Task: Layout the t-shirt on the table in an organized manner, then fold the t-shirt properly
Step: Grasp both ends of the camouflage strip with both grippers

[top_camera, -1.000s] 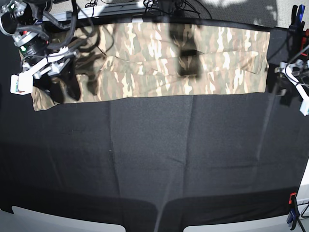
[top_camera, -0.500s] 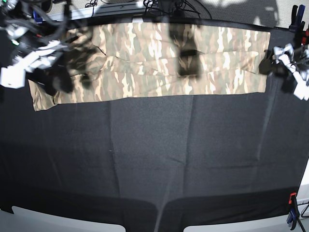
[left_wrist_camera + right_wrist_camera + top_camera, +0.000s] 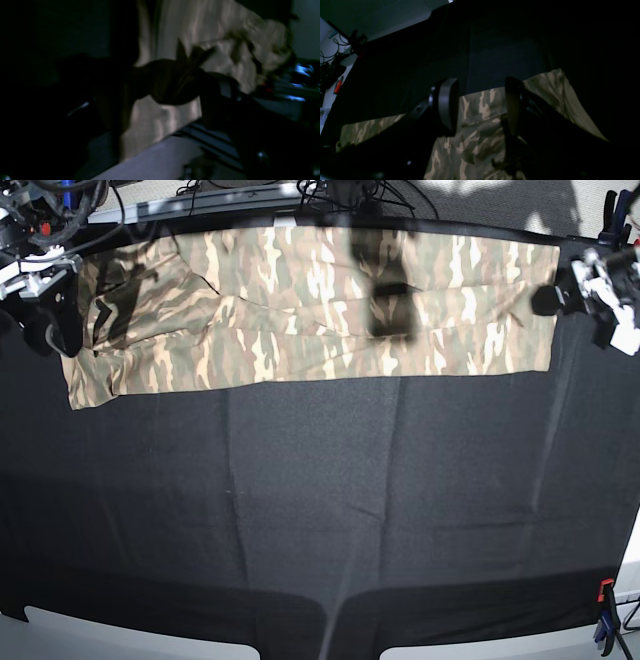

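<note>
The t-shirt (image 3: pixel 310 305) lay spread in a long camouflage band across the far side of the table (image 3: pixel 320 510), one end reaching under the right gripper (image 3: pixel 480 105) and the other just beside the left gripper (image 3: pixel 585 285). The right gripper's fingers (image 3: pixel 447 105) stood apart with printed cloth showing in the gap below them, gripping nothing. The left gripper's fingers were spread wide and empty, near the shirt's end edge.
</note>
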Controlling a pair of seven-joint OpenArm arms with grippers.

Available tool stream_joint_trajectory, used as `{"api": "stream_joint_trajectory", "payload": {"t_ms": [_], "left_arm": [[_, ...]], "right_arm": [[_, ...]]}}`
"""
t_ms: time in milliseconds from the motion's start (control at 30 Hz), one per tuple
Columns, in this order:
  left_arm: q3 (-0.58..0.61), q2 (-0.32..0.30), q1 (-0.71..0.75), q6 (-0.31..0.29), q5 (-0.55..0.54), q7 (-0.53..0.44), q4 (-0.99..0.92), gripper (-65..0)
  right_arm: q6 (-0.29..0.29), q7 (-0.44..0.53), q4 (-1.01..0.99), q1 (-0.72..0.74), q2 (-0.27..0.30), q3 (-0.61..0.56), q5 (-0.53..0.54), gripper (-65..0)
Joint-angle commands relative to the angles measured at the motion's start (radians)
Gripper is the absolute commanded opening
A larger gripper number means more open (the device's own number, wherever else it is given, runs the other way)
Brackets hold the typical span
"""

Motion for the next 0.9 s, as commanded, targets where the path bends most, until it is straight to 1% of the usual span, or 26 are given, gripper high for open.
{"api": "stream_joint_trajectory", "payload": {"t_ms": [0,67,167,267,333,567,633,800,867], "left_arm": [[-0.007,-0.013,-0.003,-0.020,-0.023,0.015,0.010,-19.9],[-0.007,0.007,-0.002,-0.019,-0.023,0.033,0.010,-19.9],[-0.007,0.030,-0.003,-0.019,-0.023,0.028,0.010,-19.9],[-0.007,0.031,-0.003,-0.023,-0.023,0.023,0.010,-19.9],[-0.007,0.032,-0.003,-0.043,-0.023,0.013,0.010,-19.9],[-0.007,0.038,-0.008,-0.045,-0.023,-0.064,0.010,-19.9],[-0.007,0.046,-0.018,-0.045,-0.006,-0.063,0.010,-19.9],[-0.007,0.073,-0.022,-0.049,-0.004,-0.054,0.010,-20.6],[-0.007,0.076,-0.023,-0.048,0.027,-0.052,0.010,-22.8]], "right_arm": [[0.006,0.026,0.019,-0.001,0.008,0.004,0.032,-36.2],[0.006,0.026,0.019,-0.001,0.008,0.004,0.032,-36.2],[0.006,0.026,0.019,-0.001,0.008,0.004,0.032,-36.2],[0.006,0.026,0.019,-0.001,0.008,0.004,0.031,-36.2],[0.006,0.026,0.019,-0.001,0.008,0.004,0.031,-36.2],[0.006,0.026,0.019,-0.002,0.008,0.004,0.031,-36.2],[0.006,0.026,0.019,-0.001,0.008,0.004,0.029,-36.2],[0.006,0.026,0.019,-0.001,0.008,0.004,0.028,-36.2],[0.006,0.026,0.019,-0.001,0.009,0.004,0.028,-36.2]]}}
